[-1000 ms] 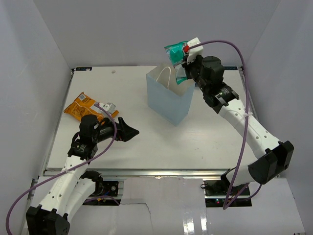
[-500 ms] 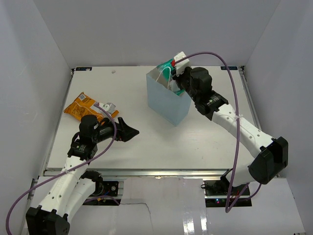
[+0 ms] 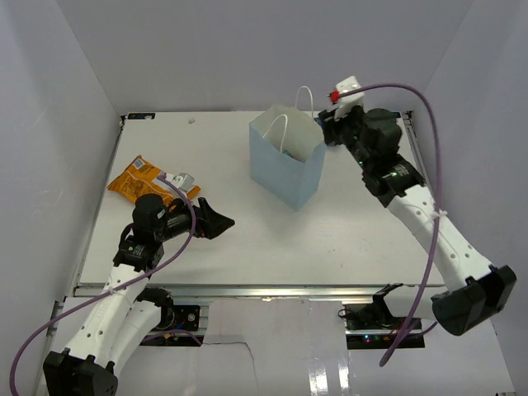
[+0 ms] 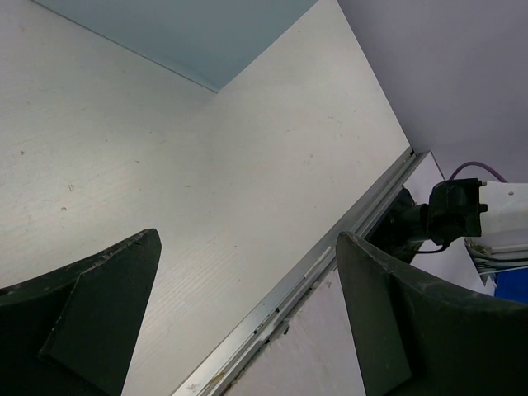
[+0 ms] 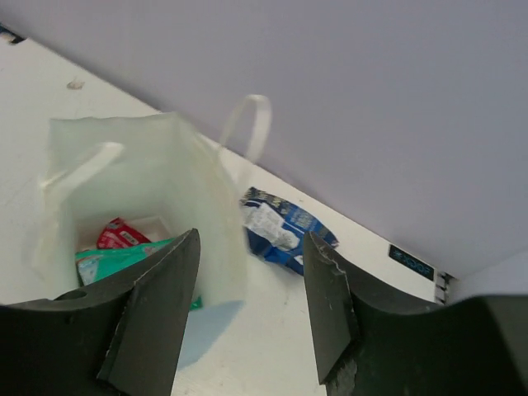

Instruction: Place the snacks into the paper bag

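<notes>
The light-blue paper bag (image 3: pixel 285 169) stands upright at the table's middle back, with white cord handles. In the right wrist view its white inside (image 5: pixel 148 177) holds a teal packet (image 5: pixel 111 260) and a small red packet (image 5: pixel 120 233). My right gripper (image 3: pixel 325 132) hangs just right of the bag's rim, open and with nothing in it (image 5: pixel 252 241). A blue packet (image 5: pixel 285 227) lies on the table behind the bag. The orange chip bag (image 3: pixel 139 180) and a grey-white packet (image 3: pixel 183 179) lie at the left. My left gripper (image 3: pixel 219 221) is open and empty near them, well above the table (image 4: pixel 247 260).
White walls close in the table on the left, back and right. The metal front rail (image 4: pixel 330 260) runs past my left fingers. The bag's blue side (image 4: pixel 181 33) shows at the top of the left wrist view.
My right gripper brought the teal packet down over the bag's mouth, opened, and drew back to the right. The packet now lies inside the bag. The left arm has not moved.
</notes>
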Available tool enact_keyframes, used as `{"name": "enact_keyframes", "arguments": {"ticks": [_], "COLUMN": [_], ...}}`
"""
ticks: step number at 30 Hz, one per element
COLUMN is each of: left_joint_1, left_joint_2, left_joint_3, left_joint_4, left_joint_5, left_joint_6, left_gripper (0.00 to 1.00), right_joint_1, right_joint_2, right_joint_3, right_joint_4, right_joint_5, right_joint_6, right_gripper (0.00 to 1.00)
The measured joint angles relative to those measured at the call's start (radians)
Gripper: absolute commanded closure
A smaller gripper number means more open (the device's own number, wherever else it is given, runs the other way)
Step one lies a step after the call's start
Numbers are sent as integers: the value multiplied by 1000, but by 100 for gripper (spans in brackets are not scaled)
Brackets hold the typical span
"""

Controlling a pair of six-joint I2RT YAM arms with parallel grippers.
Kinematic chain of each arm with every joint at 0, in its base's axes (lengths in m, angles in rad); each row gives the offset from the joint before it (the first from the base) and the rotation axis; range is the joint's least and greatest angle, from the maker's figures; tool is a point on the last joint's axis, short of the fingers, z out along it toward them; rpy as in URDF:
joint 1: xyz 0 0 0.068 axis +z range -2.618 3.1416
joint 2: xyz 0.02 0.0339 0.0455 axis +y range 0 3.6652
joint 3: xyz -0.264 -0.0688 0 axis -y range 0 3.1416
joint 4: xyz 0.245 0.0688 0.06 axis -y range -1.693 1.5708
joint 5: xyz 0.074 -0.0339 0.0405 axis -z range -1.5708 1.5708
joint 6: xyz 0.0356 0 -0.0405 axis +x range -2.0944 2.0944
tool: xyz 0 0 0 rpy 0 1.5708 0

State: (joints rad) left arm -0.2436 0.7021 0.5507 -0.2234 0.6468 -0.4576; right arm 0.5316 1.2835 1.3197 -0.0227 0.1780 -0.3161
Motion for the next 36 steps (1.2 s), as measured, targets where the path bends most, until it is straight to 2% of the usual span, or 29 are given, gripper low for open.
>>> {"name": "enact_keyframes", "arguments": {"ticks": [6,11,16,22,28,36], "left_joint_1": [0,0,0,0,0,0], "left_joint_2": [0,5,39,68,76,76], "left_joint_3": [0,0,3,4,4,4], "left_joint_4": [8,16,13,5,5,5], "left_joint_5": [0,-3,-18,-39,-46,-68], "left_joint_6": [-4,-4,7,24,31,32], "left_gripper": [2,2,2,2,2,2], "right_joint_1": [-268,-481,-594,-602,-599,-594], "right_joint_2": [-192,-185,82,463,716,962], "right_joint_3": [-12,-93,-105,-8,171,363], "right_joint_4": [-92,-121,-145,-154,-49,71], "right_joint_5": [-180,-412,-614,-720,-729,-672], "right_joint_6": [70,148,264,417,587,821], "right_gripper": [43,42,36,18,16,26]}}
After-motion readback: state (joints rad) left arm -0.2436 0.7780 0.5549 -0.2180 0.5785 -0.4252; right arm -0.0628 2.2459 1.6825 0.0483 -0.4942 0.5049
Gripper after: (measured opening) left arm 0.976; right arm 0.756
